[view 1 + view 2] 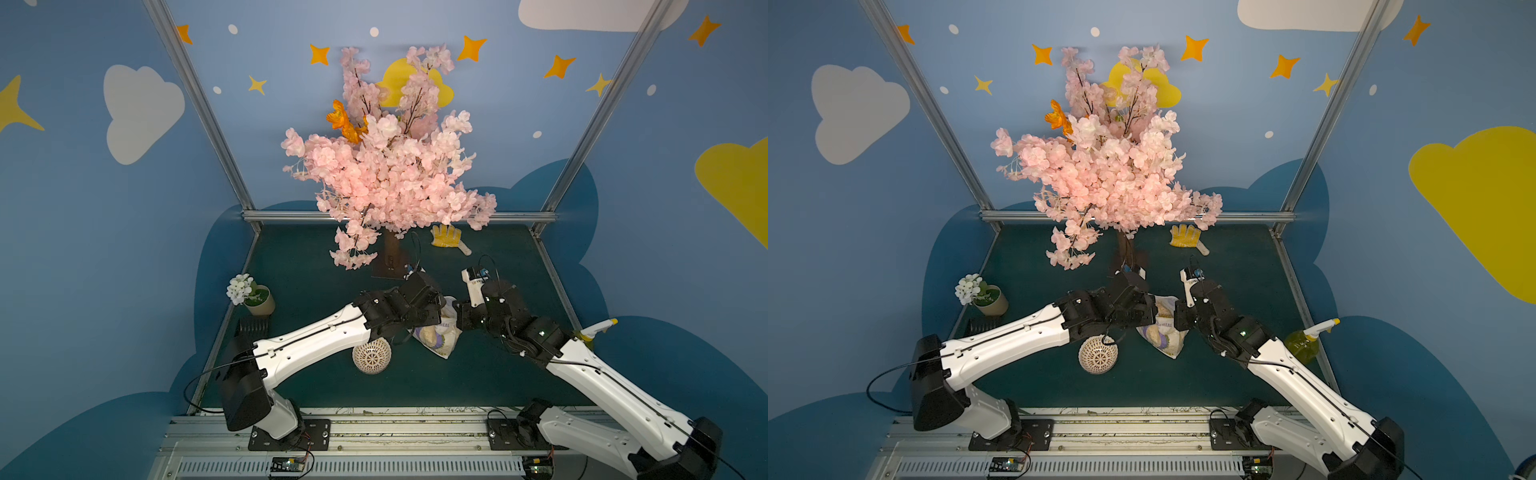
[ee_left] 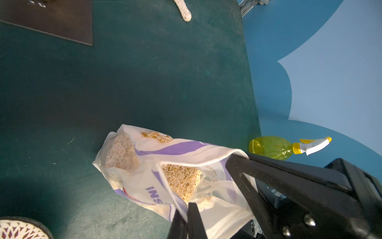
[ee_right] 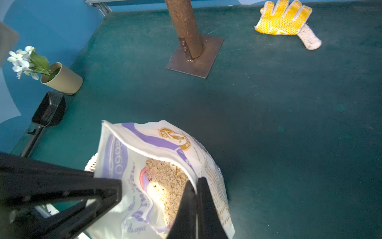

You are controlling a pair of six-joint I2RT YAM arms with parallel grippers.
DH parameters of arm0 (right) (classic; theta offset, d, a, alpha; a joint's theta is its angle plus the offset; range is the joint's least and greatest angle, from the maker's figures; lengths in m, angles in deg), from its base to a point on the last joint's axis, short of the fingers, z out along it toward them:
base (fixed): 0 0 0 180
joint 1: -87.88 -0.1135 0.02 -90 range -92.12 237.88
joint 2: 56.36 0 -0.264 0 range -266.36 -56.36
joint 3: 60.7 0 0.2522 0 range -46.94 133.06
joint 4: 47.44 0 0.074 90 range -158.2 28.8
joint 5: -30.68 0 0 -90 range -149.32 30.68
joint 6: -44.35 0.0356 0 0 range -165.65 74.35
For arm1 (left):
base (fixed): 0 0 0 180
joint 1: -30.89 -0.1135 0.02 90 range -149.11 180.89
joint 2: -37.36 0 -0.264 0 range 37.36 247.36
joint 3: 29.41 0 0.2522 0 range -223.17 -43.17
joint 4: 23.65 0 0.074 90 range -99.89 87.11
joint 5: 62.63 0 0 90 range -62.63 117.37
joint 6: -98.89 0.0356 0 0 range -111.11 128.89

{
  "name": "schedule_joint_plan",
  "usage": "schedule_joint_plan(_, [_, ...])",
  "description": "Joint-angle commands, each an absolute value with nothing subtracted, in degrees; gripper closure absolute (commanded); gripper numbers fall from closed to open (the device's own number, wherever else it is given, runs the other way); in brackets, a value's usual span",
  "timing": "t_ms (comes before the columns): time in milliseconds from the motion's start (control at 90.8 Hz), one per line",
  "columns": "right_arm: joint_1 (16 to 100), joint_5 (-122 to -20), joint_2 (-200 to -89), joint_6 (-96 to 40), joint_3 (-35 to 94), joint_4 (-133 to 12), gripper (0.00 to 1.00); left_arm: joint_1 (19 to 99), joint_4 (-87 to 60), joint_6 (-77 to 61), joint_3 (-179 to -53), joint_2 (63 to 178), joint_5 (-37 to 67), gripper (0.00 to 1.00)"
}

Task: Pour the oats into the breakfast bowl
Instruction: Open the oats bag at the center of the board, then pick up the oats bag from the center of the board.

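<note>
The oats are pale flakes in a white bag with purple print (image 1: 439,337) (image 1: 1166,334), standing to the right of the breakfast bowl (image 1: 371,355) (image 1: 1097,354), a lattice-patterned bowl partly under my left forearm. The bag's mouth is open and flakes show inside (image 2: 182,182) (image 3: 165,186). My left gripper (image 2: 187,207) (image 1: 441,309) is shut on one edge of the mouth. My right gripper (image 3: 195,182) (image 1: 459,315) is shut on the opposite edge. The bowl's rim shows at a corner of the left wrist view (image 2: 18,229) and peeks from behind the bag (image 3: 91,163).
A pink blossom tree on a brown trunk and base plate (image 3: 186,31) stands behind the bag. A yellow glove (image 1: 446,237) lies at the back right. A beige flowerpot (image 1: 259,301) and a black scoop (image 3: 49,109) are at the left edge, and a yellow spray bottle (image 1: 594,330) is at the right edge.
</note>
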State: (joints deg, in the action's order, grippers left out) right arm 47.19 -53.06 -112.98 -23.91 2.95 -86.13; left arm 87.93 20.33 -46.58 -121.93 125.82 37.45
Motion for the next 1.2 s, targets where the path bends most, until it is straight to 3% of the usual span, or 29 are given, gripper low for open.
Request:
schedule_joint_plan(0, [48.4,-53.2,-110.2,-25.1,0.6,-81.7,0.83,86.1,22.2,-44.5,-123.3,126.0,41.1,0.97])
schedule_joint_plan(121, [48.3,-53.2,-106.6,-24.6,-0.9,-84.6,0.21,85.7,22.2,-43.8,-123.2,126.5,41.5,0.97])
schedule_joint_plan(154, [48.2,-53.1,-105.1,-24.3,-1.2,-85.6,0.12,85.6,22.2,-43.7,-123.1,126.6,41.5,0.97])
schedule_joint_plan(198, [48.0,-52.9,-103.0,-24.1,-2.0,-86.4,0.08,85.6,22.1,-43.7,-123.0,126.6,41.3,0.97])
schedule_joint_plan(408, [41.5,-48.4,-93.1,-18.3,-10.5,-85.5,0.06,85.4,20.9,-43.3,-123.0,126.7,40.6,0.97])
schedule_joint_plan(562, [30.5,-36.4,-89.5,-13.5,-17.4,-84.0,0.06,84.8,20.5,-42.8,-122.8,126.4,40.5,0.97])
schedule_joint_plan(760, [19.0,-16.9,-88.8,-15.5,-33.0,-67.6,0.03,84.8,19.8,-42.7,-122.1,126.1,39.3,0.97])
schedule_joint_plan(958, [21.0,-19.6,-88.4,-17.3,-45.8,-48.3,0.02,84.8,19.0,-43.0,-121.3,125.5,38.8,0.97])
schedule_joint_plan(1190, [29.0,-31.6,-93.7,-22.5,-45.3,-46.3,0.02,84.8,18.5,-42.8,-121.5,125.3,38.6,0.97])
